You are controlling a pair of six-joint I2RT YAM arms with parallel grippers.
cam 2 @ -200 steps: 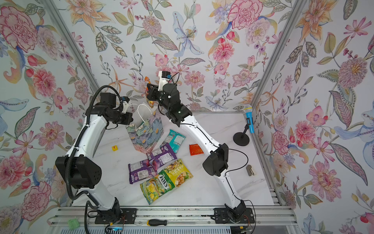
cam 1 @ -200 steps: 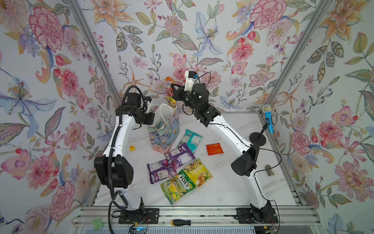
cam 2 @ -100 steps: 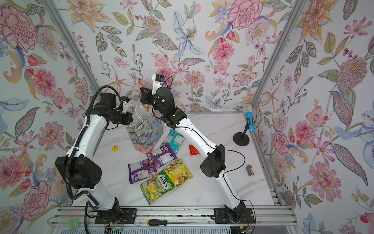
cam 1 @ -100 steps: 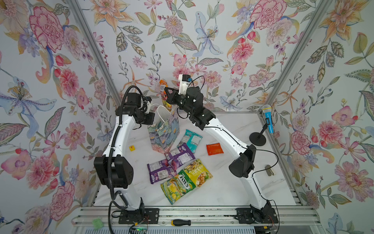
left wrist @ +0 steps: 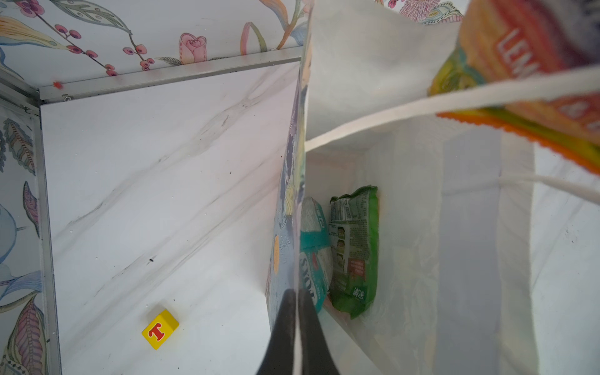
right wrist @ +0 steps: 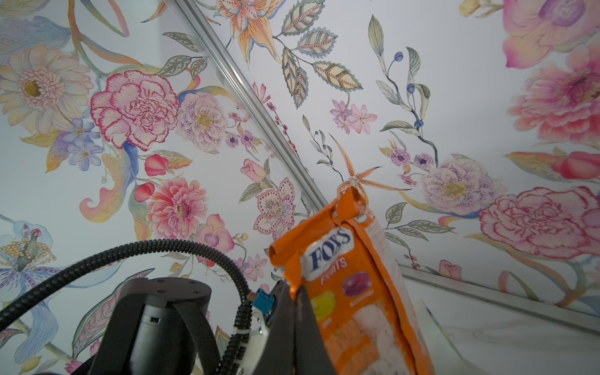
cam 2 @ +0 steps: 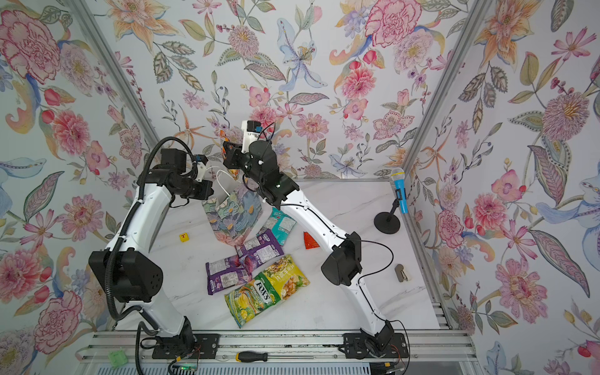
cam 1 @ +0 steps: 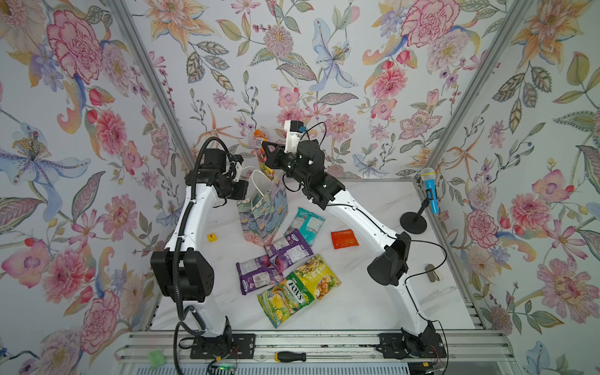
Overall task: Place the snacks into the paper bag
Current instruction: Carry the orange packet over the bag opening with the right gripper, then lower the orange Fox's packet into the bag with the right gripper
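Right tool [right wrist: 294, 293] clamps orange pouch [right wrist: 352, 285]; left tool [left wrist: 297, 297] pinches paper bag [left wrist: 373, 65] wall.

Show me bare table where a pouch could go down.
Bare: the back stretch between the right arm and the mic stand; the front strip between the green pouch and that arm's base. Crowded: the overlapping pouches beside the bag.
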